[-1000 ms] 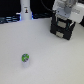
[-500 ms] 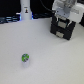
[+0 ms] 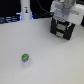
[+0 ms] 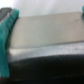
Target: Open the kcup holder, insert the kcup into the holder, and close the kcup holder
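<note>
White table surface and items resting on it

The table (image 3: 45, 62) carries the kcup (image 3: 25, 58) near the front, well apart from the kcup holder (image 3: 63, 29) at the exterior view's right rear; a white bottle-like object (image 3: 25, 11) stands at the rear.

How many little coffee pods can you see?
1. The pod sits alone on the white table, away from the black box. More may hide inside it.

The table (image 3: 30, 40) looks smooth, matt and white. The kcup holder (image 3: 63, 30) at upper right seems hard matt black plastic. The kcup (image 3: 25, 59), lower left, has a slightly glossy green-blue top.
</note>
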Controlling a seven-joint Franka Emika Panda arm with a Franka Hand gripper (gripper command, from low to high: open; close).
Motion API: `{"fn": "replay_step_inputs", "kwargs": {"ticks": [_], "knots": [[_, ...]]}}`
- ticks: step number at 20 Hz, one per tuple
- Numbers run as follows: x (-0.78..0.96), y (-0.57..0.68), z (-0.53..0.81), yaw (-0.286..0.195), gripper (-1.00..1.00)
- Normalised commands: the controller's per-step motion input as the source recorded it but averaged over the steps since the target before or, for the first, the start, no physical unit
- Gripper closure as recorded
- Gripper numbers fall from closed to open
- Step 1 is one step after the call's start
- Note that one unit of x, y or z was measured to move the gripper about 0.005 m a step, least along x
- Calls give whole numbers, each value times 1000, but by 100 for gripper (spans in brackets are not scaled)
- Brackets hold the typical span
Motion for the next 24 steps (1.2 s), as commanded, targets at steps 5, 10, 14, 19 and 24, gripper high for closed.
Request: {"fn": "replay_step_inputs", "kwargs": {"ticks": [5,10,14,19,24], "knots": [[998,-215,226,-38,100],[993,-244,198,-41,100],[980,-270,189,-45,100],[936,-309,227,-51,100],[831,-330,238,-47,100]]}}
